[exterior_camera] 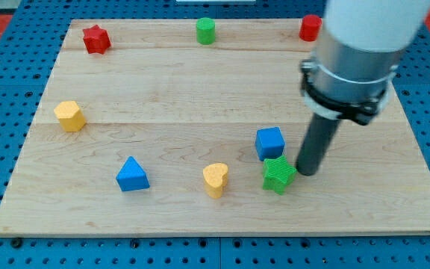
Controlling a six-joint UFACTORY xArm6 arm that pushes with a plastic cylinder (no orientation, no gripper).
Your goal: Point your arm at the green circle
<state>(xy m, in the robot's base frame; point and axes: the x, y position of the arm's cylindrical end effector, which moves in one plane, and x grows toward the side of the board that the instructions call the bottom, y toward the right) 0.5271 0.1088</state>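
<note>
The green circle (205, 31) is a short green cylinder at the view's top, near the middle of the wooden board's far edge. My tip (306, 172) stands on the board at the lower right, far from the green circle. It is right beside a green star (278, 175), on that block's right, and just below right of a blue cube (270, 143).
A red star (95, 39) lies at the top left and a red cylinder (310, 28) at the top right, partly behind my arm. A yellow hexagon (69, 115) sits at the left, a blue triangle (132, 174) and a yellow heart (216, 179) at the bottom.
</note>
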